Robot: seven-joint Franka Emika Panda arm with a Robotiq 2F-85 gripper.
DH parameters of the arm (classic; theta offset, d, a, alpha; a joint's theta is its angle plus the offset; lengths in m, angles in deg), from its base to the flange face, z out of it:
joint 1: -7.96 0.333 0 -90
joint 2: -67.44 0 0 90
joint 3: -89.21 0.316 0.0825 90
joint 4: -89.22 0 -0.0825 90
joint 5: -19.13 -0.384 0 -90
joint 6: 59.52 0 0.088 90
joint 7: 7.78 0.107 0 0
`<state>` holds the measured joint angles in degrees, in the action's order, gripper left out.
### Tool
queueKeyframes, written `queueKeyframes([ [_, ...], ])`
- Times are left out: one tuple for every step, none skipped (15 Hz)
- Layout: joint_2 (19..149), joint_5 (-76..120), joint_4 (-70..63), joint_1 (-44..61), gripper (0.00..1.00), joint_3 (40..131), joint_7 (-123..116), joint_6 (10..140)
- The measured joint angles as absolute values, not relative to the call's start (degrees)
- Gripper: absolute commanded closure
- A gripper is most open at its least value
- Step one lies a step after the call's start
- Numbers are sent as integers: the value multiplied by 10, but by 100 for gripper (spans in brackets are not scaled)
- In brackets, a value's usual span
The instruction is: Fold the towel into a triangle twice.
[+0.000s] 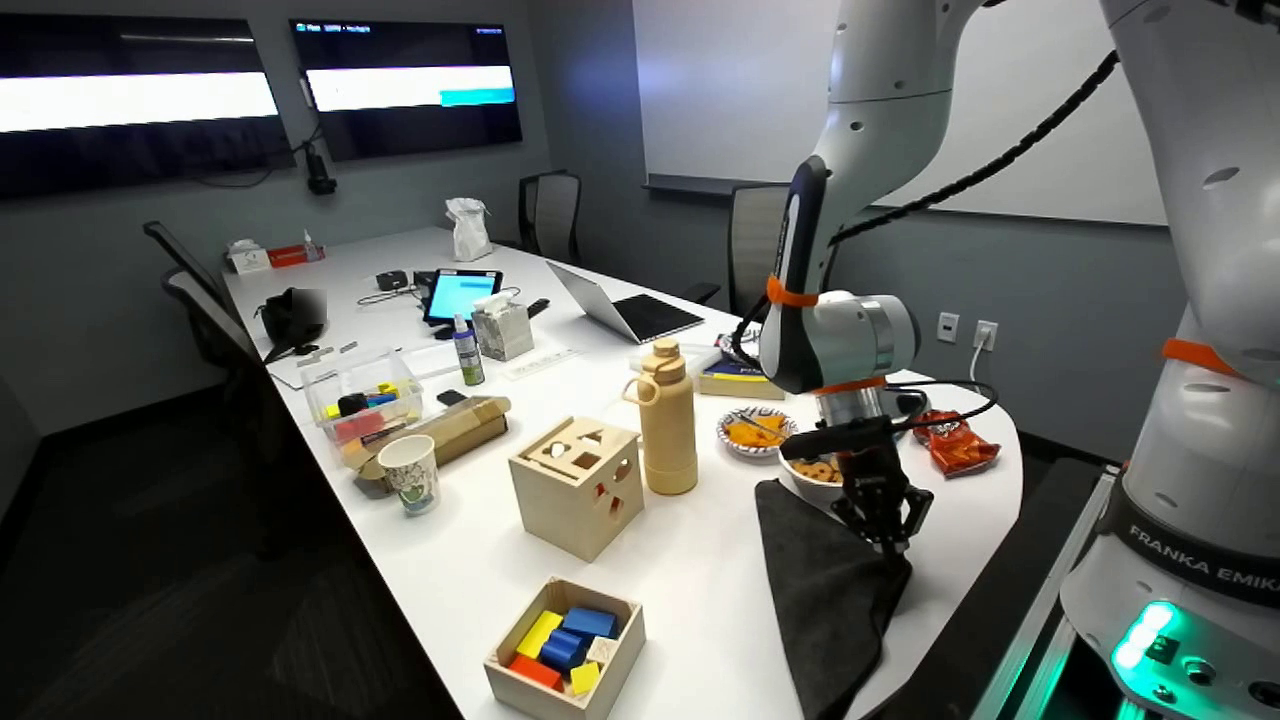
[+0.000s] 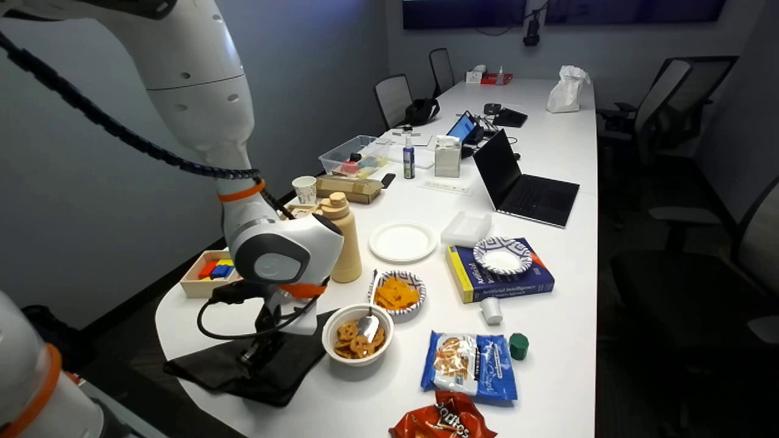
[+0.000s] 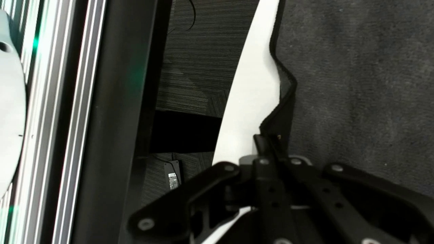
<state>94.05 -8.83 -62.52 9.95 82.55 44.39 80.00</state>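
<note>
Pinching an edge of the towel [image 1: 825,600], I have my gripper [image 3: 268,139] narrowed to a tight bite, its jaws pressed together on the dark hem. Most of the towel lies on the end of the worktop [image 1: 715,610], its gripped side facing the worktop's rim with only a strip of white between. How many layers I have caught I can't tell, since the jaws hide the cloth between them, and that is my chief worry. If the bite is shallow, the hem could slip free as I lift and leave the fold half made; if it takes in an under layer, the whole towel would probably slide instead of turning over. A wave in the edge just ahead of the jaws could, I judge, set into a crease and spoil the triangle's straight side unless I draw it taut. Crossing toward the far side, I would have to mind the pretzel bowl [image 2: 359,361] just beside the towel: a low sweep could knock it or tip out the spoon [image 2: 367,327] resting in it. The chip plate [image 2: 420,291] stands near that bowl, so one shove might upset both. Pulling the other way carries its own risk, as a corner might drop over the rim and weigh the cloth askew.
</note>
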Motion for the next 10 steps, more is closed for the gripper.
queueKeyframes([
  [941,-85,-626,99,99,822,450,800],
  [941,-82,-627,99,99,820,456,800],
  [941,-78,-627,99,99,817,462,800],
  [942,-74,-627,99,99,816,468,800],
  [943,-70,-627,99,99,814,474,800],
  [945,-69,-627,99,99,813,478,800],
  [947,-67,-627,99,99,813,481,800],
  [951,-67,-626,98,72,813,484,800],
  [955,-67,-625,98,71,813,486,800],
  [960,-67,-624,97,65,813,489,799],
])
